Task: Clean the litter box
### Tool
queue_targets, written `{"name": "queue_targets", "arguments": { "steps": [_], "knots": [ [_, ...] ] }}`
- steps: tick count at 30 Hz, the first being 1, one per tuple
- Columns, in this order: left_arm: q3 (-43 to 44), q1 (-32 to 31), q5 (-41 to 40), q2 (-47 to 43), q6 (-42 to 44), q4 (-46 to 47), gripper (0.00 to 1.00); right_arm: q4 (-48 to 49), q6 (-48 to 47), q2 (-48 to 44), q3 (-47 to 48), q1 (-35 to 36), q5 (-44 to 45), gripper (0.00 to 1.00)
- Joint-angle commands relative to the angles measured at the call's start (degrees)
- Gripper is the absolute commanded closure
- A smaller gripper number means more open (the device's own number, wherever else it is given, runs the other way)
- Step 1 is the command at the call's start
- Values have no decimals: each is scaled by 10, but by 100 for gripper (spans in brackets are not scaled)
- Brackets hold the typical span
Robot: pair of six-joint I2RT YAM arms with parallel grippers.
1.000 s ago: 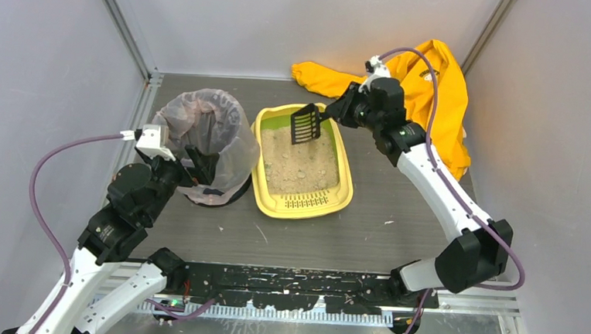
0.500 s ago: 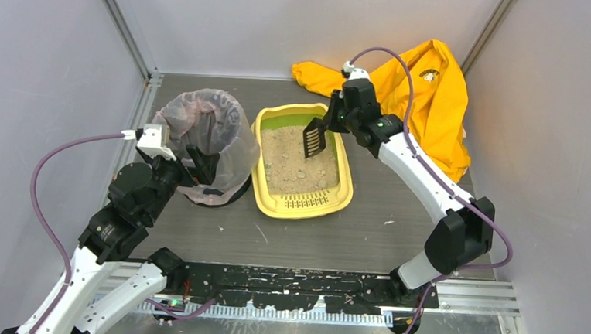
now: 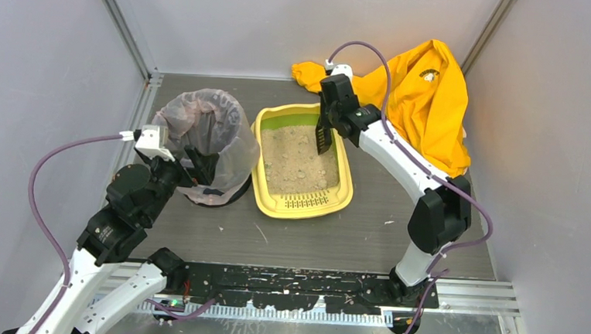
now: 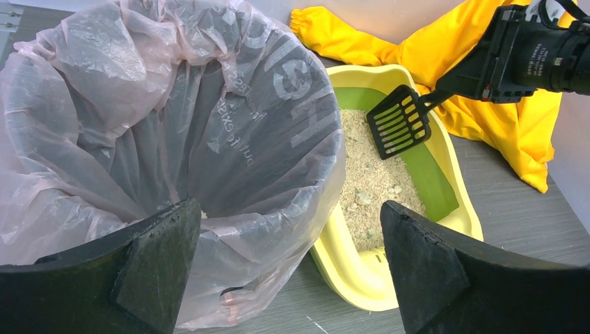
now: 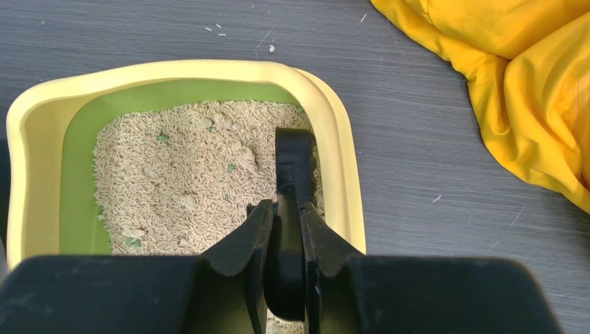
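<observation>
The litter box (image 3: 261, 182) is a yellow tray with a green inner wall, standing mid-table and filled with beige litter (image 5: 174, 181) that holds pale clumps. My right gripper (image 3: 328, 118) is shut on the handle of a small black slotted scoop (image 3: 323, 138). The scoop (image 5: 294, 163) hangs edge-on over the litter by the box's right wall (image 5: 341, 174). In the left wrist view the scoop (image 4: 399, 131) sits just above the litter. My left gripper (image 4: 289, 209) stands open at the near rim of the bag-lined bin (image 4: 174, 104), holding nothing.
The round bin (image 3: 209, 131) stands directly left of the litter box, its bag draped over the rim. A yellow garment (image 3: 428, 98) lies crumpled at the back right, close behind the right arm. Small specks dot the grey table (image 3: 366, 225).
The right arm has swung left and down over the box's far right part. The scoop has turned from flat, slots showing, to edge-on. The left arm has not moved.
</observation>
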Motion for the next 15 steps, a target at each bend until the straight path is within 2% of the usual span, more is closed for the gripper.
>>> {"name": "queue_targets", "arguments": {
  "steps": [1, 7, 15],
  "knots": [
    [9, -1, 2, 0, 10, 25, 0, 16, -20, 13, 45, -1, 37, 99],
    [7, -1, 2, 3, 10, 25, 0, 30, -22, 49, 65, -1, 15, 99],
    [5, -1, 0, 0, 10, 21, 0, 44, 7, 75, 82, -9, -60, 99]
  ]
}}
